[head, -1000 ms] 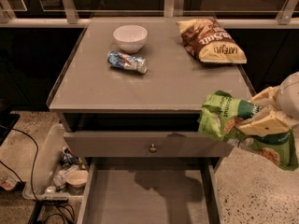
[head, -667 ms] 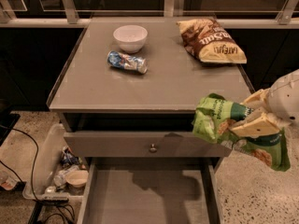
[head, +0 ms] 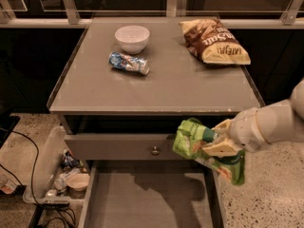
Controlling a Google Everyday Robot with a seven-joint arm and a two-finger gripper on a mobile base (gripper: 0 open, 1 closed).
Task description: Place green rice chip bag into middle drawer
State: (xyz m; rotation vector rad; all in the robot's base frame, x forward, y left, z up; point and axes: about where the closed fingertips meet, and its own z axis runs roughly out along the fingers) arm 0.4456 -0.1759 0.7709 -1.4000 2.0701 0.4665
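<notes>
The green rice chip bag (head: 199,146) hangs crumpled in my gripper (head: 219,141), which is shut on its middle. The gripper comes in from the right on a white arm. It holds the bag in the air at the cabinet's right front, over the right rear corner of the open middle drawer (head: 147,201). The drawer is pulled out below the counter, a wide grey box with a bare flat floor. The bag casts a shadow on the drawer floor.
On the grey counter (head: 156,80) stand a white bowl (head: 132,38), a crushed blue-and-white can (head: 128,62) and a brown-and-yellow chip bag (head: 213,41). A shut drawer front with a round knob (head: 155,150) sits above the open drawer. A bin of clutter (head: 61,172) and cables lie on the floor at left.
My gripper has carried the green bag down and slightly leftward, from beyond the cabinet's right side to over the open drawer's right edge.
</notes>
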